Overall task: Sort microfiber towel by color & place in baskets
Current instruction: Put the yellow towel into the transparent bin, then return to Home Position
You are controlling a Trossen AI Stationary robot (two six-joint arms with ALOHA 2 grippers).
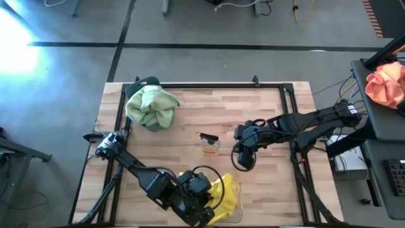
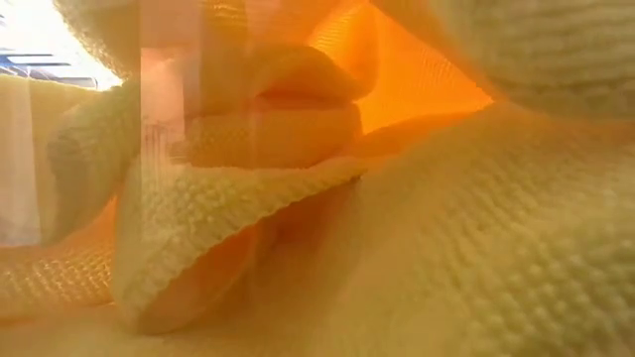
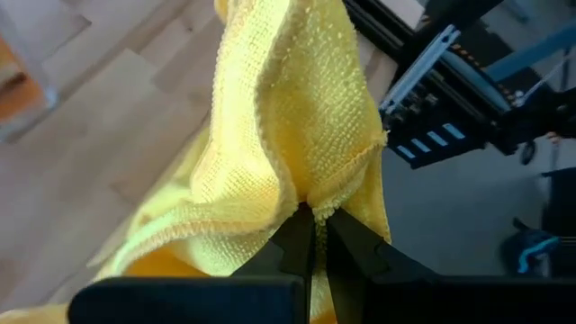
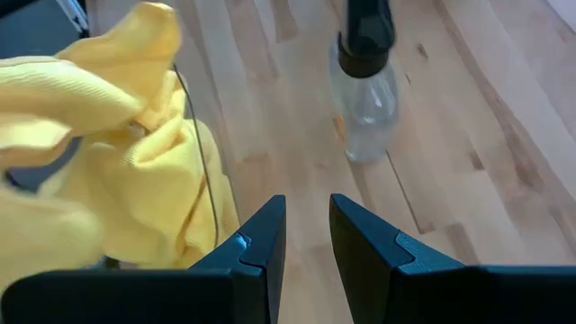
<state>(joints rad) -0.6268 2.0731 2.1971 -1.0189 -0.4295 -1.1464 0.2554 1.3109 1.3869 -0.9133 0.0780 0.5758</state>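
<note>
Left gripper (image 3: 313,225) clamped tight on a fold of the yellow towel (image 3: 297,117), pinch right at the fingertips. In the high view, sits at the table's near edge, about 6 o'clock from table centre (image 1: 193,193). Yellow towel (image 1: 226,193) bunched at 3 o'clock from that gripper, touching it, draped over and into the clear basket (image 1: 235,216) whose rim just peeks out past the cloth. Long axis of the bunch runs roughly 12 to 6. Low view fully filled by yellow cloth through clear plastic, so towel looks to be in or against that bin already.

Right gripper (image 4: 306,229) empty, fingers parted a little, nothing between them. Hovers mid-table (image 1: 243,158), at about 1 o'clock from the yellow bundle, close by but apart. Small amber-and-black bottle (image 1: 209,144) just beside it at 9 o'clock.

Green towels (image 1: 152,106) heaped on the teal basket (image 1: 149,82) at the far left, roughly 11 o'clock from the left gripper, well apart.

Judgement: left arm nearer, already on the load; next move likely just release straight down into the clear basket. Risk: cloth hanging over the rim, may slide out on release.
</note>
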